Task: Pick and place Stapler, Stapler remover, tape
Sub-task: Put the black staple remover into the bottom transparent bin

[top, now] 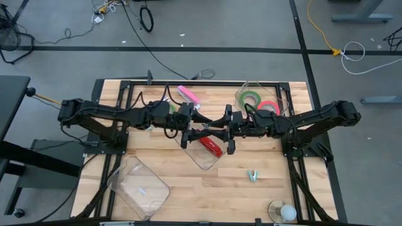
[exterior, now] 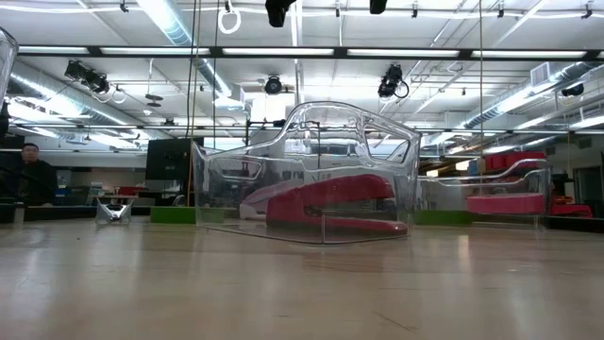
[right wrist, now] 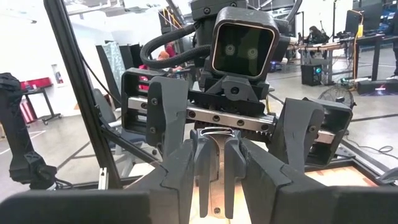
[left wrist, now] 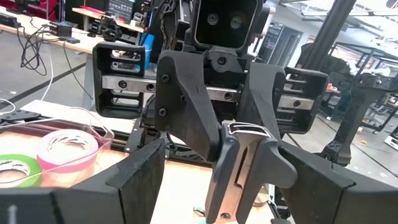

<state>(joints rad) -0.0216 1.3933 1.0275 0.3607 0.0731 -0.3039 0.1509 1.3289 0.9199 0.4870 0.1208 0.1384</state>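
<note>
A dark stapler remover hangs in the air between my two grippers, above a clear container that holds the red stapler. My right gripper is shut on the remover. My left gripper is open, with its fingers standing on either side of the remover without touching it. A green tape ring and a red-pink tape ring lie in a clear container at the far right. Something green shows by the left arm. My right gripper pinches the stapler remover's two dark outer sides between its two fingers. The fingers lie level and come from the table's right side. The remover is lifted clear of the table, with its metal jaw tips uppermost and the hinge end hanging down.
A pink object lies at the far side. A clear container lies at the near left, a small teal item at the near right, and a round object at the front edge. A person is in the room behind.
</note>
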